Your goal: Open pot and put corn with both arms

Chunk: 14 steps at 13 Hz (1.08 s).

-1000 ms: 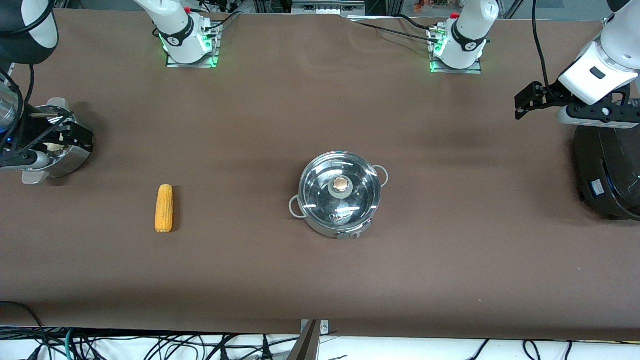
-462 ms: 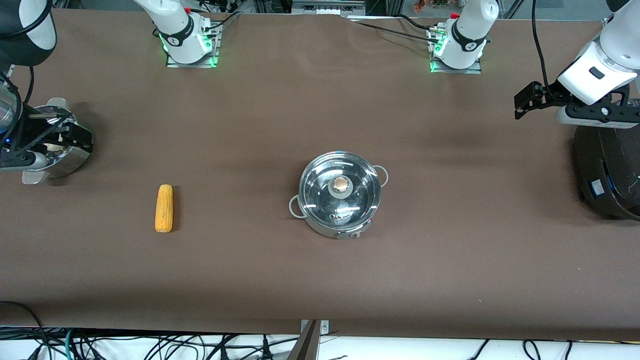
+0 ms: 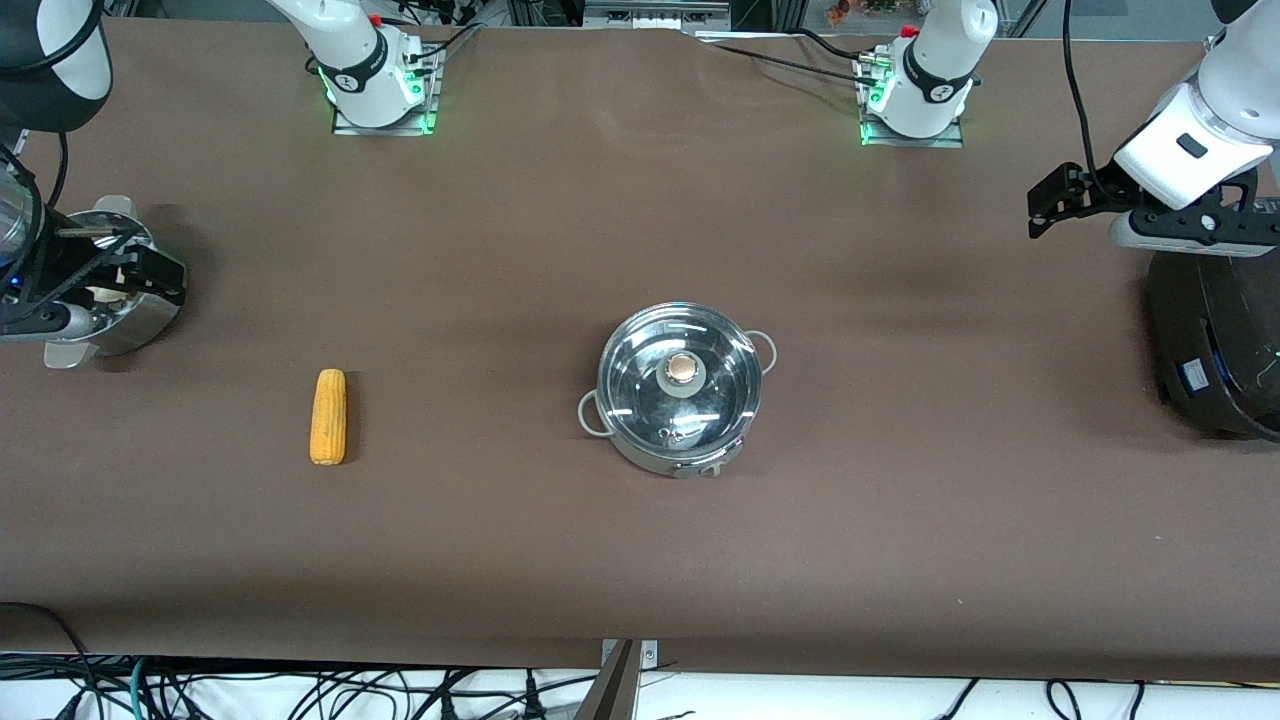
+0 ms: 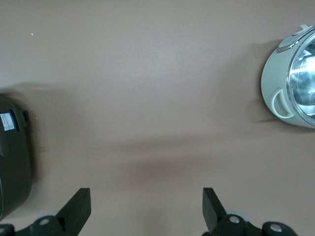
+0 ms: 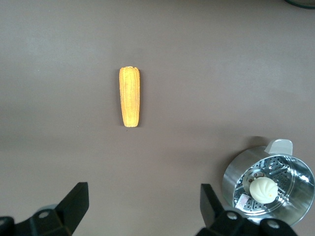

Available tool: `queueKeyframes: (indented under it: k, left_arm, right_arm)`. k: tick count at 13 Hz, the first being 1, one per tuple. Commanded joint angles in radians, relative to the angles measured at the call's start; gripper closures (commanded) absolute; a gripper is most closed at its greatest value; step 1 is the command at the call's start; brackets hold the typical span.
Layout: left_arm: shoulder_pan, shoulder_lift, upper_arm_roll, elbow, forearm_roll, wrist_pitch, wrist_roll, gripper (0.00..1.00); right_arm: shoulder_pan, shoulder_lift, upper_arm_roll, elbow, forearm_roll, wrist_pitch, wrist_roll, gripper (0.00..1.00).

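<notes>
Remaining unmoved: pot (image 3: 679, 400), corn (image 3: 328, 417).

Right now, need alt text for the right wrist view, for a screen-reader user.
A yellow corn cob lies alone on the brown table, untouched, with the right gripper open above the bare cloth short of it. Beside the gripper stands a steel steamer pot holding a pale bun.
</notes>
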Motion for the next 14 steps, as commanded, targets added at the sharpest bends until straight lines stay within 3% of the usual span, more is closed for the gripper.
queueKeyframes:
  k: [1, 9, 14]
  left_arm:
    - [-0.002, -0.009, 0.001, 0.001, -0.021, -0.014, 0.010, 0.00]
    - [-0.005, -0.009, -0.005, 0.001, -0.021, -0.021, 0.007, 0.00]
    - [-0.006, -0.001, -0.073, 0.027, -0.021, -0.024, -0.080, 0.00]
  right_arm:
    - [-0.007, 0.010, 0.000, 0.023, 0.017, -0.004, 0.003, 0.00]
    - [-0.007, 0.010, 0.000, 0.023, 0.017, -0.004, 0.003, 0.00]
    - [-0.008, 0.010, 0.000, 0.023, 0.017, -0.004, 0.005, 0.00]
